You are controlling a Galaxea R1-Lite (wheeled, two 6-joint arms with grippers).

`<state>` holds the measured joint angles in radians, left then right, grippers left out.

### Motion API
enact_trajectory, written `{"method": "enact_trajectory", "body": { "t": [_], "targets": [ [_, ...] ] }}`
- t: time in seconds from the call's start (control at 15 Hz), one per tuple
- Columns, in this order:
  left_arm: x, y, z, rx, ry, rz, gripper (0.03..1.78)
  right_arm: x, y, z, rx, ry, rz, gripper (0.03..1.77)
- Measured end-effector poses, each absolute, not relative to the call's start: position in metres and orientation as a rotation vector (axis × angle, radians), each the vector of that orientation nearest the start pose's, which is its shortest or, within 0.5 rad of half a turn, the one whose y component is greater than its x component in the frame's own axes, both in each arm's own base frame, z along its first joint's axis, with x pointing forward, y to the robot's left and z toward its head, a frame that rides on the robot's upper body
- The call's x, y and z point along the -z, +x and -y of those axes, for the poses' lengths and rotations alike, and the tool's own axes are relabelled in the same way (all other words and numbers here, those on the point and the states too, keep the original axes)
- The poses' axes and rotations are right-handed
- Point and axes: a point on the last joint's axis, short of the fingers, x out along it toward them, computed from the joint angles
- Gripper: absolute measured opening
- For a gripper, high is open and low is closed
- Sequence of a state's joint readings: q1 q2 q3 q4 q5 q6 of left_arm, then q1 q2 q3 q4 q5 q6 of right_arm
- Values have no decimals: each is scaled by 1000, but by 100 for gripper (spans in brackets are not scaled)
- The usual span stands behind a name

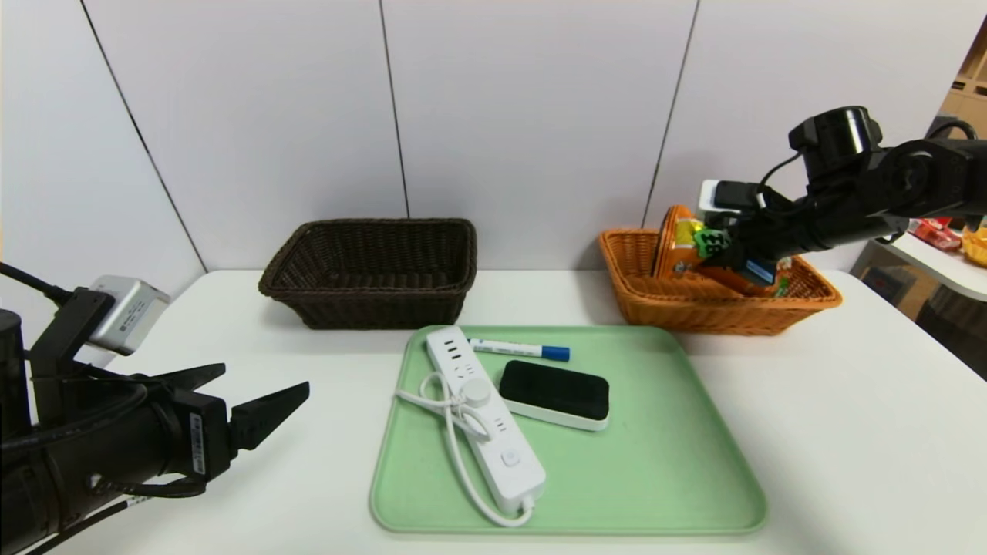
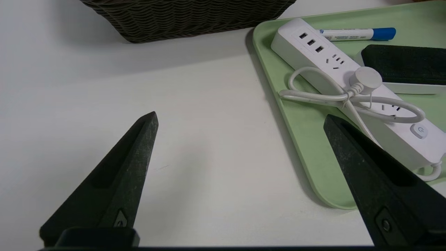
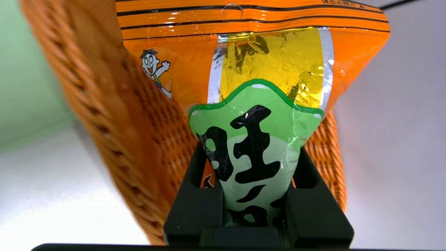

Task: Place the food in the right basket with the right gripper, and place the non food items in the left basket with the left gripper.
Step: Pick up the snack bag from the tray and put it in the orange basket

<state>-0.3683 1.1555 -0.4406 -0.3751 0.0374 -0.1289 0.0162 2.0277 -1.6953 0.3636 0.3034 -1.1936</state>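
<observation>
- "orange, that one snack bag [image 3: 271, 62], with a green label and black characters. where is it?"
- "in the tan basket [image 1: 732, 312], right gripper [image 1: 729, 266] clamped on it."
- "and the left gripper [image 1: 266, 378]?"
- "jaws wide apart, over the table [image 1: 308, 493], beside the tray [image 1: 655, 478]: one power strip [image 1: 493, 432], one marker [image 1: 524, 351], one eraser [image 1: 555, 393]."

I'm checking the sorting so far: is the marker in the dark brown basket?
No, the marker lies on the green tray, beside the power strip.
</observation>
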Motion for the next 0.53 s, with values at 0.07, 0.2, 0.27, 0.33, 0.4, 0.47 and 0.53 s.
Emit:
{"method": "enact_trajectory", "body": {
  "t": [0.07, 0.2, 0.27, 0.33, 0.4, 0.47, 0.53],
  "targets": [
    [-183, 147, 56, 305, -58, -355, 169, -218, 402, -10, -655, -1038, -420, 41],
    [-183, 147, 56, 307, -58, -356, 169, -216, 403, -5, -643, -1039, -430, 41],
    [-183, 147, 56, 306, -58, -356, 169, -215, 404, -4, -643, -1041, -431, 41],
    [-183, 147, 56, 309, -59, -356, 169, -214, 404, -4, -643, -1044, -433, 41],
    [-183, 147, 56, 311, -58, -357, 169, -213, 405, -3, -643, -1045, -436, 41],
    [-183, 147, 56, 311, -59, -357, 169, -212, 405, -3, -646, -1046, -438, 41],
    [-183, 147, 56, 311, -59, -357, 169, -211, 405, -4, -648, -1045, -439, 41]
  ]
}}
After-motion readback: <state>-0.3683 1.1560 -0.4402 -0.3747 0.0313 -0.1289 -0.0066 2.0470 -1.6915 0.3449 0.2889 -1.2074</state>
